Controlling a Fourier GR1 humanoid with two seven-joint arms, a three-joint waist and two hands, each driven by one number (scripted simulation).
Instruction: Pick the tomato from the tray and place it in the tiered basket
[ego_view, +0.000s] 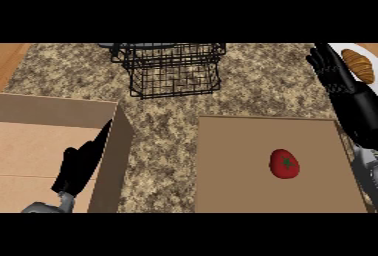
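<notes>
Tomato (284, 163) red, dark green star-shaped stem mark on top; tray (244, 150) flat plain brown; tiered basket (175, 67) black wire grid; counter (162, 125) speckled tan-and-brown granite pattern; cardboard box (44, 145) light brown, darker shaded side wall; both hands black, left hand (80, 167), right hand (341, 80); forearms grey; croissant (359, 65) golden-orange on white plate (347, 48).

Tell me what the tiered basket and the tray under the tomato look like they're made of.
The tiered basket looks like black metal wire: thin crossing bars, with the counter visible through them. The tray looks like matte brown cardboard or wood; its flat, even surface leaves that open.
</notes>
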